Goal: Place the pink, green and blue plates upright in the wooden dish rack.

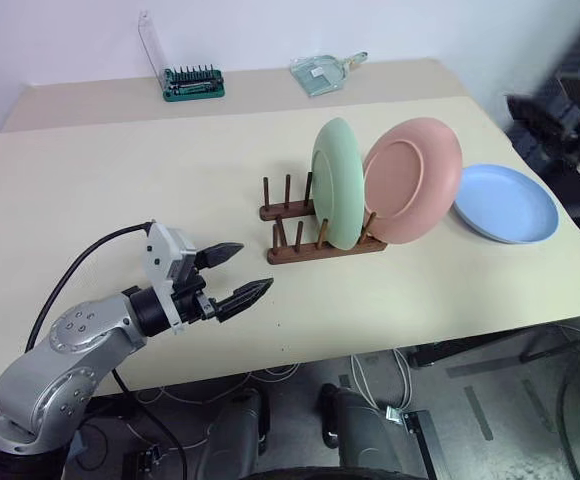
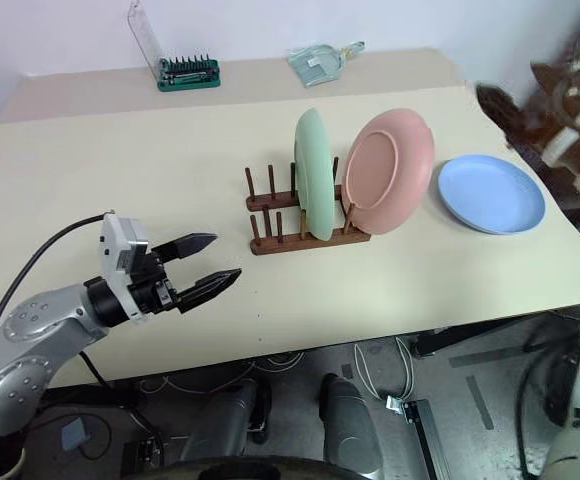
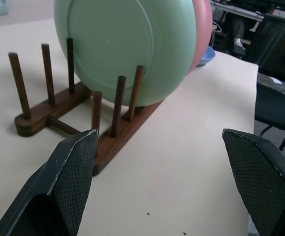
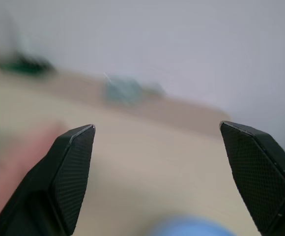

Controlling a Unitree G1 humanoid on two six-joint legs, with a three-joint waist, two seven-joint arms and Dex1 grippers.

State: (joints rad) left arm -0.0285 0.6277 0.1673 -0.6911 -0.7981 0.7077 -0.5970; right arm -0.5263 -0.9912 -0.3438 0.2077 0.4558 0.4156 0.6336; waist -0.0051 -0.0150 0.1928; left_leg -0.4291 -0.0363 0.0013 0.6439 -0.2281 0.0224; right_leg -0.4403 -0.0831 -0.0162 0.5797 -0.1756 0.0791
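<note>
The salmon-pink round plate and mint-green round plate stand upright in the dark wooden pegged rack; the light-blue plate lies flat beside it (near the blurred right gripper, fingers apart). The left gripper hovers empty, fingers spread, left of the rack

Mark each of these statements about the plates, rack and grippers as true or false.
1. The green plate stands upright in the wooden dish rack. True.
2. The blue plate is in the rack. False: it lies flat on the table.
3. The left gripper holds a plate. False: it is open and empty.
4. The pink plate sits at the rack's end nearest the blue plate. True.
5. The right gripper is open. True.
</note>
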